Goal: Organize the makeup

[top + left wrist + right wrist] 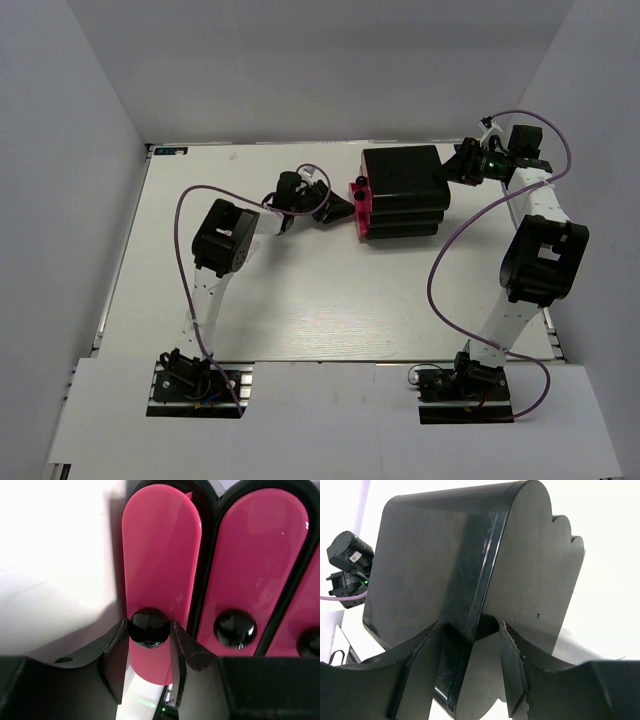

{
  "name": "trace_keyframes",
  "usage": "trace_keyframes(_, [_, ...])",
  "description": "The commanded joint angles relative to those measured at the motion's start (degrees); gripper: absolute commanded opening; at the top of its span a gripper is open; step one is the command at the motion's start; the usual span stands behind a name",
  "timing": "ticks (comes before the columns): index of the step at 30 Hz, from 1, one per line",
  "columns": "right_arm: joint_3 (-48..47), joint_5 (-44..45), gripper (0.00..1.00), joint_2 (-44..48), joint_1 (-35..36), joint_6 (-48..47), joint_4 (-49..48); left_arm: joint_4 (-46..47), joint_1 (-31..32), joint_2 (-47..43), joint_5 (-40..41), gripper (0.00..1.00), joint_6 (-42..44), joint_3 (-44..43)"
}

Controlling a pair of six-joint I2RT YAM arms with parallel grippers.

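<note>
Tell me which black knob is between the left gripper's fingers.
The knob on the leftmost pink drawer in the left wrist view; fingers flank it, the other knobs stand free.

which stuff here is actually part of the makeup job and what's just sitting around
In the job: left claw, pinching the black knob of a pink drawer; right claw, astride the back edge of the drawer box. No makeup shows.
Just there: purple cables, table.

Drawer box point(405, 190) on table point(300, 300) (its knob point(149, 627) between left tool point(345, 208)'s fingers point(114, 655), right tool point(457, 170) at its right end).
</note>
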State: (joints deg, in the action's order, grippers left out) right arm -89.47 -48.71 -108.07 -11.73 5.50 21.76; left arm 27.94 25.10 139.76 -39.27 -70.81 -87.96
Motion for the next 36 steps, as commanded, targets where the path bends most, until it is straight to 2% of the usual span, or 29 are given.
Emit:
trace_keyframes(1, [-0.7, 3.0, 0.52, -1.1, -0.7, 0.0, 1.2, -4.0, -2.4, -4.5, -1.4, 0.36, 3.6, 4.5])
trace_keyframes(7, [-0.6, 3.4, 0.52, -1.3, -1.0, 0.1, 1.5, -6.2, -6.1, -8.2, -2.0, 0.36, 7.0, 9.8])
trace_keyframes(13, [-0.7, 3.1, 0.54, -1.5, -1.1, 0.0, 1.6, -9.4, -8.1, -9.9, -2.0, 0.38, 9.7, 11.0])
trace_keyframes(14, [-0.7, 2.8, 0.55, -1.5, -1.2, 0.0, 1.7, -9.7, -8.1, -9.9, -2.1, 0.47, 9.9, 10.8])
trace_keyframes(17, [-1.0, 2.0, 0.63, -1.6, -0.9, -0.7, 2.1, -12.6, -8.1, -10.0, -2.0, 0.63, 11.0, 8.8])
trace_keyframes(18, [-1.0, 1.8, 0.68, -1.4, -1.2, -1.3, 2.2, -13.4, -8.1, -10.2, -2.0, 0.73, 11.4, 8.5])
trace_keyframes(23, [-0.8, 0.7, 0.77, 0.3, -1.4, -2.0, 2.6, -21.5, -8.1, -14.3, -0.4, 0.80, 15.1, 5.4])
trace_keyframes(29, [-0.1, 2.7, 0.79, 3.6, -2.4, -3.2, 2.6, -37.6, -9.2, -24.2, 8.5, 0.83, 26.5, 1.6])
trace_keyframes(31, [0.0, 3.9, 0.79, 4.4, -3.1, -3.8, 3.2, -42.0, -9.2, -27.5, 15.2, 0.85, 28.5, 1.7])
trace_keyframes(32, [0.4, 4.5, 0.79, 5.4, -3.6, -4.5, 3.5, -46.2, -9.8, -29.3, 17.6, 0.86, 29.9, 2.2])
trace_keyframes(36, [1.8, 8.0, 0.79, 7.8, -4.8, -5.2, 2.8, -52.5, -10.3, -40.6, 30.1, 0.93, 29.6, 10.2])
